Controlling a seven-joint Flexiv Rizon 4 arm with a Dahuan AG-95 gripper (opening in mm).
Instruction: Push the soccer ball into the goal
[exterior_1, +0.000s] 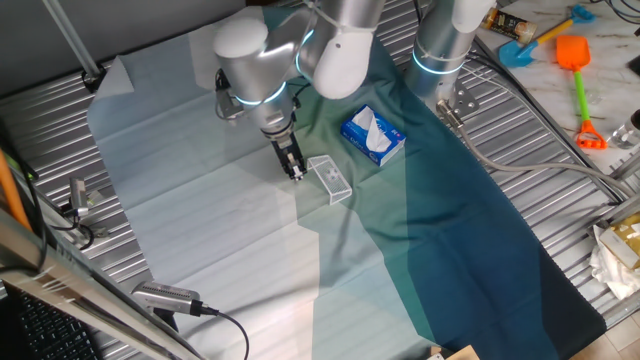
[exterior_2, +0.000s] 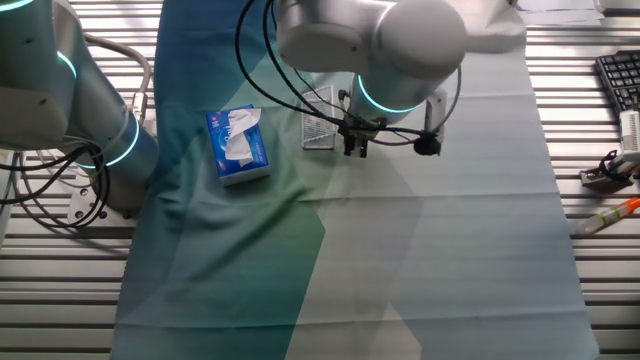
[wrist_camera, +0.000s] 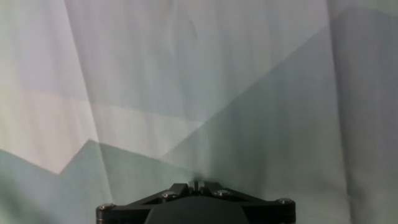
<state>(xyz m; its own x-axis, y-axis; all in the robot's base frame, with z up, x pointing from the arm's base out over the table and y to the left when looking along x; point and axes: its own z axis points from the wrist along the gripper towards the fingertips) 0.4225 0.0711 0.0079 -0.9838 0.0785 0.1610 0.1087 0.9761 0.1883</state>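
Observation:
My gripper (exterior_1: 296, 172) points down at the cloth, its black fingers pressed together, right beside the near-left end of the goal (exterior_1: 331, 179), a small white mesh frame. In the other fixed view the gripper (exterior_2: 355, 149) stands just right of the goal (exterior_2: 318, 122). The hand view shows only the shut fingertips (wrist_camera: 198, 184) and bare cloth. The soccer ball shows in no view; I cannot tell whether the fingers or the goal hide it.
A blue-and-white tissue box (exterior_1: 373, 136) lies beyond the goal, also seen in the other fixed view (exterior_2: 239, 146). A second arm's base (exterior_1: 441, 45) stands at the back. Plastic toys (exterior_1: 578, 72) lie at the far right, and a camera with a cable at the front left.

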